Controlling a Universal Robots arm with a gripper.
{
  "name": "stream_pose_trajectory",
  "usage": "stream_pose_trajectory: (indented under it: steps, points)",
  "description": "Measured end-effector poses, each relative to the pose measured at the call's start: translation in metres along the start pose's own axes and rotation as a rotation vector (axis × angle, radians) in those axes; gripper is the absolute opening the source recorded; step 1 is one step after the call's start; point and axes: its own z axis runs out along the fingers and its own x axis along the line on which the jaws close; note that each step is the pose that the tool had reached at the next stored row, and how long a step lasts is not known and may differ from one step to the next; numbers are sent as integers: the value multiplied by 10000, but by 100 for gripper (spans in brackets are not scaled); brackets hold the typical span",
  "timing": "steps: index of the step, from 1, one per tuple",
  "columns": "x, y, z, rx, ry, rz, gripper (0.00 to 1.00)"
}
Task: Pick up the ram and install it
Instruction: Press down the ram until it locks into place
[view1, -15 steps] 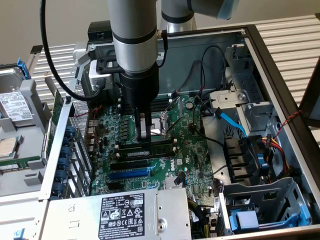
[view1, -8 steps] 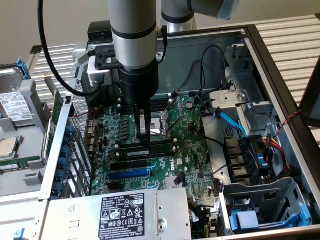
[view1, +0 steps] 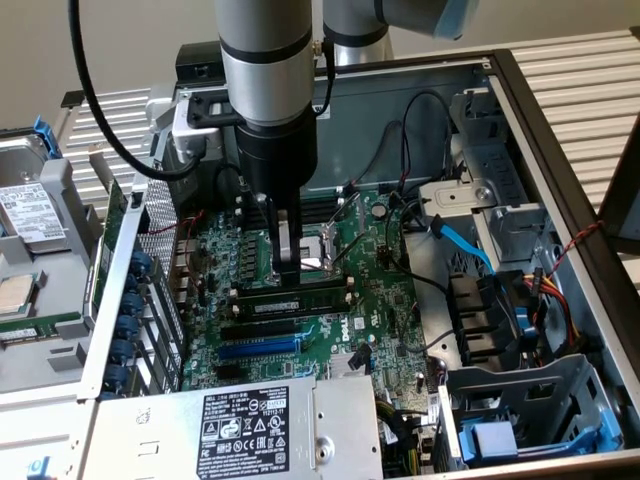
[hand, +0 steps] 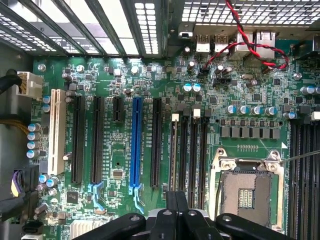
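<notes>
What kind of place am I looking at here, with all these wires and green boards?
Most likely a test bench or repair workshop: you are looking into an opened desktop computer case. The green motherboard, the power supply and a loose hard drive beside the case suggest it.

Ext cam sits high, off to one side of the open PC case, looking down at an angle, mid-range: whole motherboard, drive bays and the arm in frame. Wrist cam rides on the arm, pointing straight down at the board, much closer, gripper parts at frame edge. Both views share the blue slot, black slots and CPU socket.
</notes>
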Motion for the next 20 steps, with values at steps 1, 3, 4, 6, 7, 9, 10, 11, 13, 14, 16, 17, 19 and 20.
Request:
stream_pose_trajectory:
  steps: [1,3,4,6,7,9,10,11,13,14,16,17,19,20]
  points:
    - [0,0,-1,-2,0,100,11]
    - [0,0,-1,-8,-3,394,11]
    - [0,0,-2,-10,-4,522,11]
    - [0,0,-2,-14,-8,729,11]
    - [0,0,-2,-19,-9,826,11]
    - [0,0,-2,-28,-11,1054,11]
    - [0,0,-2,-32,-13,1167,11]
    - [0,0,-2,-37,-14,1293,11]
    - [0,0,-2,-47,-16,1515,11]
    - [0,0,-2,-52,-18,1635,11]
    - [0,0,-2,-62,-20,1855,11]
    - [0,0,-2,-68,-20,1957,11]
    - [1,1,-2,-81,-19,2170,11]
    - [1,0,-2,-87,-18,2273,11]
